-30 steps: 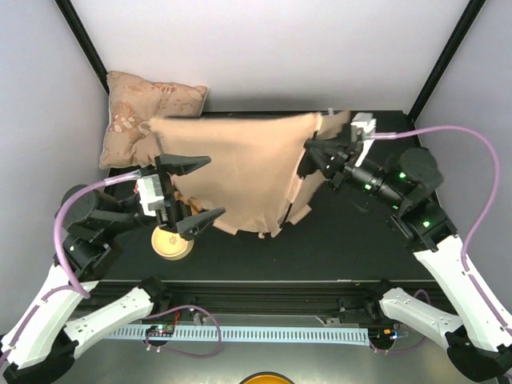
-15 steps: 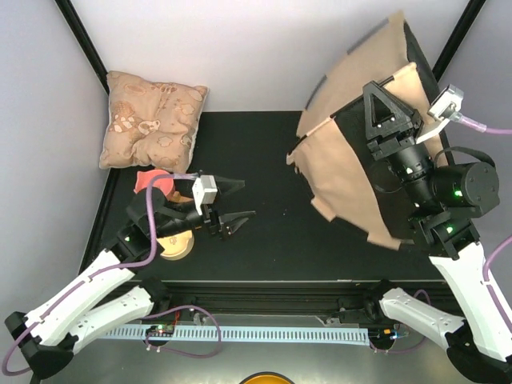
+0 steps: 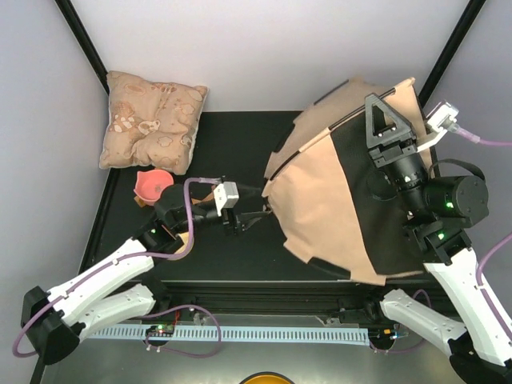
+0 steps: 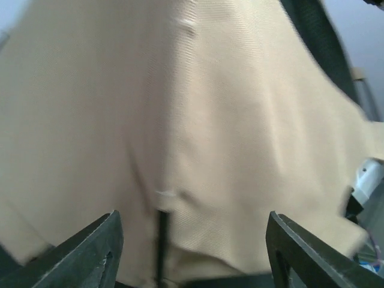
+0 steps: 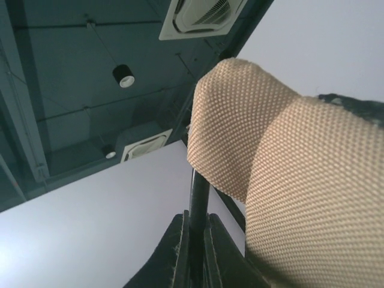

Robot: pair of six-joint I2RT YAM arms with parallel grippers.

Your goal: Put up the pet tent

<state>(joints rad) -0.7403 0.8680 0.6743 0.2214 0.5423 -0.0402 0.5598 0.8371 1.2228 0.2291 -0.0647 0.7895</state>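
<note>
The pet tent (image 3: 320, 200) had swung down toward the left jaws, which gaped just short of it. The upraised right jaws clenched its black pole (image 5: 198, 192). A red bowl (image 3: 146, 182) lay behind the left jaws, contents unclear.

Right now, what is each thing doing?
pet tent, held up and tilted, black floor showing.
right end effector, shut on the pet tent.
left end effector, open, facing the tan fabric.
cushion, lying flat, untouched.
red bowl, upright, open side up.
</note>
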